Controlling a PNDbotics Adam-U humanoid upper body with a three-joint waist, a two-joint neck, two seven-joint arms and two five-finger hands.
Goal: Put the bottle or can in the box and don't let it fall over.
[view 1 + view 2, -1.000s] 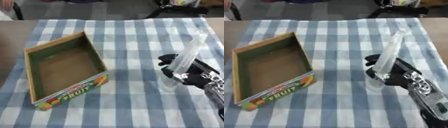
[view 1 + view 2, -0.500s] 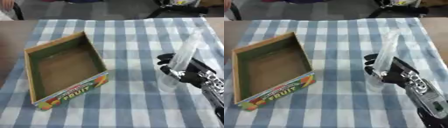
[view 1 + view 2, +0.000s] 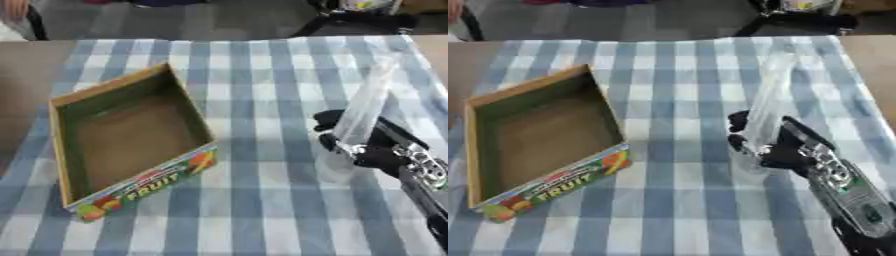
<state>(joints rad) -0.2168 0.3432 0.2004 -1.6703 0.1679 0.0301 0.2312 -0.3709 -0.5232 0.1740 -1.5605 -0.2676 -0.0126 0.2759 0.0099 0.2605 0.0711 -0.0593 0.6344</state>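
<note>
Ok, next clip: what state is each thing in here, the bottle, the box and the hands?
Clear bottle: tilted, top leaning away to the right, held in the right hand.
Fruit box: open-topped, empty, flat on the checked cloth.
Right hand: fingers curled round the bottle's lower part.
Left hand: not in view.

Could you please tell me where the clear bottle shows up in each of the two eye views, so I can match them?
Left eye view: the clear bottle stands right of centre, leaning, with the right hand curled round its lower part.
Right eye view: the bottle is nearer the centre.
Shared landmark: the fruit box at the left, open and holding nothing.
</note>
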